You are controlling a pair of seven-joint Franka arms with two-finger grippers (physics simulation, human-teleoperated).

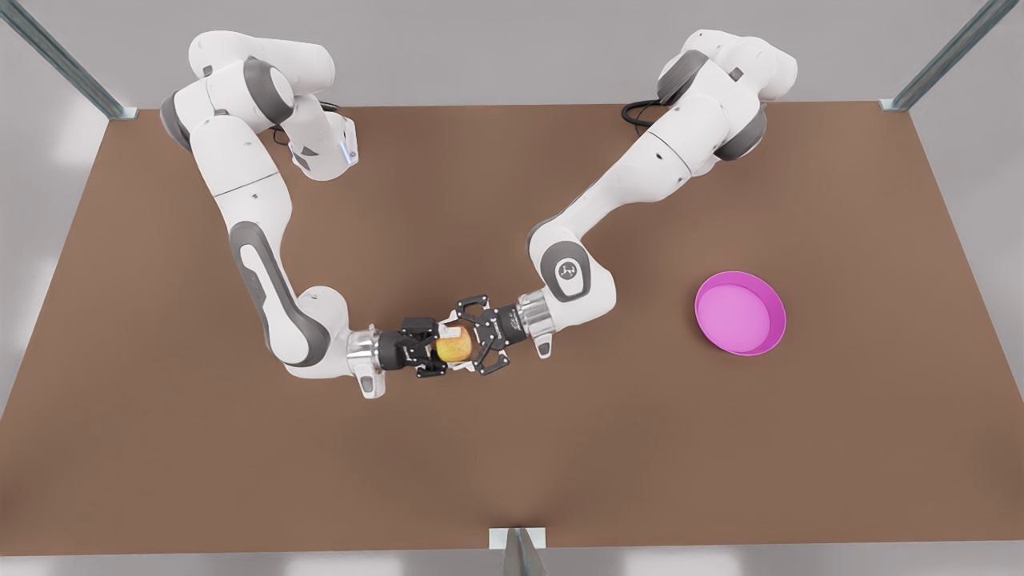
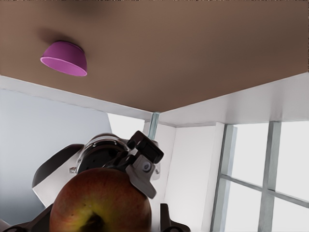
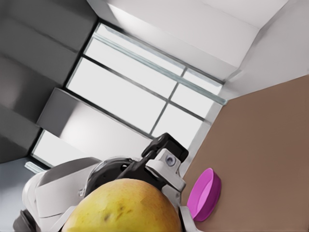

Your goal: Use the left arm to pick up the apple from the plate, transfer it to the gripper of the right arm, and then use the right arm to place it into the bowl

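We see the apple [image 1: 454, 346] held clear of the table [image 1: 512, 480], near the middle of the front view. It sits directly between two grippers that meet nose to nose along one nearly level line. The left gripper [image 1: 474, 339] comes in from the front view's right and the right gripper [image 1: 434, 350] from its left, and each has the fruit right at its mouth. The apple is round, so it has no long axis to line up. Its dark stem dimple and red blush face the left wrist camera, and its yellow side faces the right one. Something is clearly carrying it, but we cannot tell which gripper is clamped on it or which stands slack. We judge the handover is under way. Both arms are stretched low with their wrists turned sideways. The plate [image 1: 774, 340] lies well apart behind the left arm. The bowl [image 2: 67, 57] stands on the table past the right arm, so we reckon that arm has the shorter carry.
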